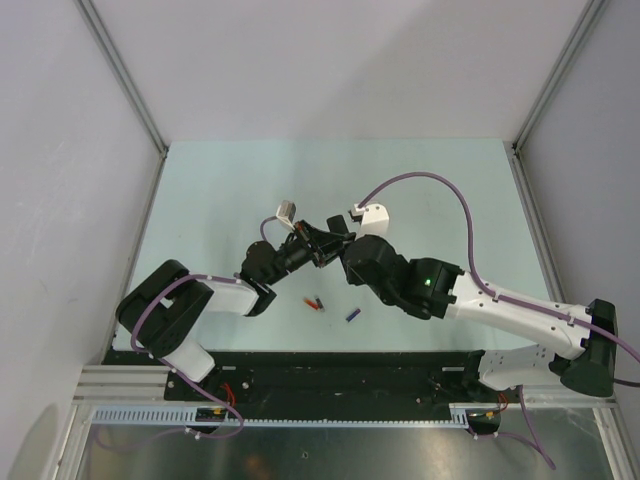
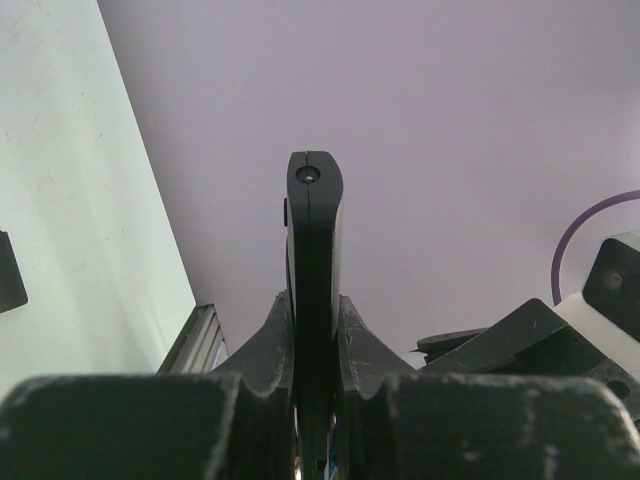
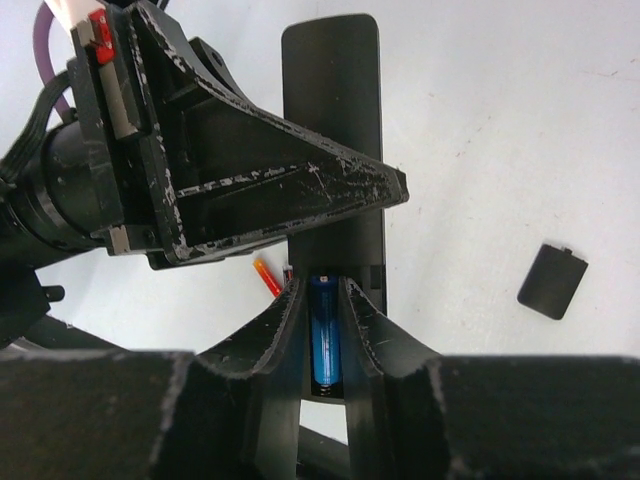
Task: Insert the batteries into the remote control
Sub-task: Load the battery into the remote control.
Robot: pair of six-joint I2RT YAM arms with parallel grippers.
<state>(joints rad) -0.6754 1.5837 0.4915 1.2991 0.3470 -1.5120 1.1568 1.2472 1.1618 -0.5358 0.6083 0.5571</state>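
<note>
middle of remote control (image 3: pixel 330 60) behind left hand (image 3: pixel 388 188), red battery (image 3: pixel 266 277) half hidden

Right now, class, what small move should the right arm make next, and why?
Probably press the blue battery down into the open bay of the remote control. The right gripper is shut on it right at that bay, and the left gripper clamps the remote steady. Whether the battery is fully seated cannot be told.

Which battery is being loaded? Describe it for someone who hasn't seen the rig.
Over the middle of the table, the left tool grips the black remote. At the remote's open bay, a blue battery sits between the fingers of the right tool. The loose blue battery and red battery lie on the table nearby; this one is off the table.
</note>
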